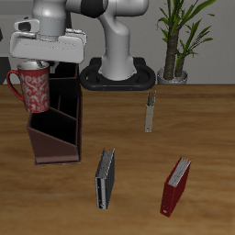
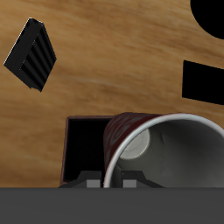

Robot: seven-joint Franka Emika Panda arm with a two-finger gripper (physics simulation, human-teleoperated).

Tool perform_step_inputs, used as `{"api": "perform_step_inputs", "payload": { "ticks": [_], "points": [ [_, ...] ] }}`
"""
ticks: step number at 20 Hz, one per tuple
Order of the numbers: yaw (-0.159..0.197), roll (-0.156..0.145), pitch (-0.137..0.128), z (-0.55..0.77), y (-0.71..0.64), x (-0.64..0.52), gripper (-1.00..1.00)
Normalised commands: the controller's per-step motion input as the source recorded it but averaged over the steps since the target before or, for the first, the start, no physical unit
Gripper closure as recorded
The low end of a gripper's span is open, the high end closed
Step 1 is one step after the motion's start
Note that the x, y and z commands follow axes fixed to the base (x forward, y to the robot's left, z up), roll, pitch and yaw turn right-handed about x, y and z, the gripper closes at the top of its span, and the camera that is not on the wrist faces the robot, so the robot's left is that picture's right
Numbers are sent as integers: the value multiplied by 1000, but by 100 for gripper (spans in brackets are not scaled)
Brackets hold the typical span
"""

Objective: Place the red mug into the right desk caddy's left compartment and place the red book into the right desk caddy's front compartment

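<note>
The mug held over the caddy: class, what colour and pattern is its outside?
Red with a pale swirling pattern; the red mug shows best in the exterior view.

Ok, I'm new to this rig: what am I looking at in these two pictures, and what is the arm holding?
It is a simulated robot arm at a wooden table. One picture looks at it from outside; the other is a camera on the gripper, looking down past it. The gripper holds the red mug by its rim above the right desk caddy, the dark box with dividers. In the wrist picture you see the mug's white inside and a caddy section below. On the table lie the red book, a dark grey book and a small upright object near the robot's base.
</note>
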Motion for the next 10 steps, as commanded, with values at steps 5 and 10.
{"api": "perform_step_inputs", "payload": {
  "ticks": [5,10],
  "points": [
    [40,-105,-14,-97,149,-236,100],
    [-26,-23,4,-66,351,-151,100]
  ]
}}
